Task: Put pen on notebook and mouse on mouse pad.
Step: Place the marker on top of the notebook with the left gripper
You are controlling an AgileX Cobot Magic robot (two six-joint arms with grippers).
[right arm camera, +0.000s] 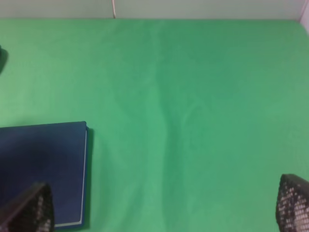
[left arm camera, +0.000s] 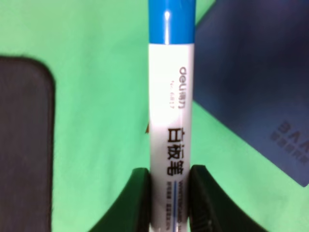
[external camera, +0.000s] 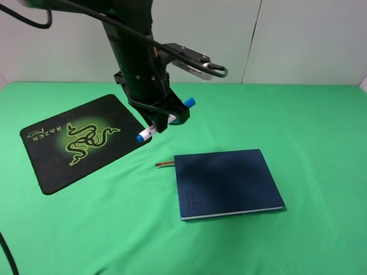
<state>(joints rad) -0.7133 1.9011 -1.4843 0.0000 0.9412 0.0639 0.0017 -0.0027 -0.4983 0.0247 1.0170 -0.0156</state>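
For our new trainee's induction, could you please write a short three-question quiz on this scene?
1. True or false: the pen lies on the notebook.
2. Which gripper is shut on the pen? A) left B) right C) neither
3. What sticks out of the notebook on the side facing the mouse pad?
Key: 1 false, it is held in the air; 2 A, the left gripper; 3 a brown ribbon bookmark.

The pen point(left arm camera: 171, 121) is coloured white with a blue cap, the notebook point(external camera: 226, 182) navy, the mouse pad point(external camera: 57, 163) black with green snakes.
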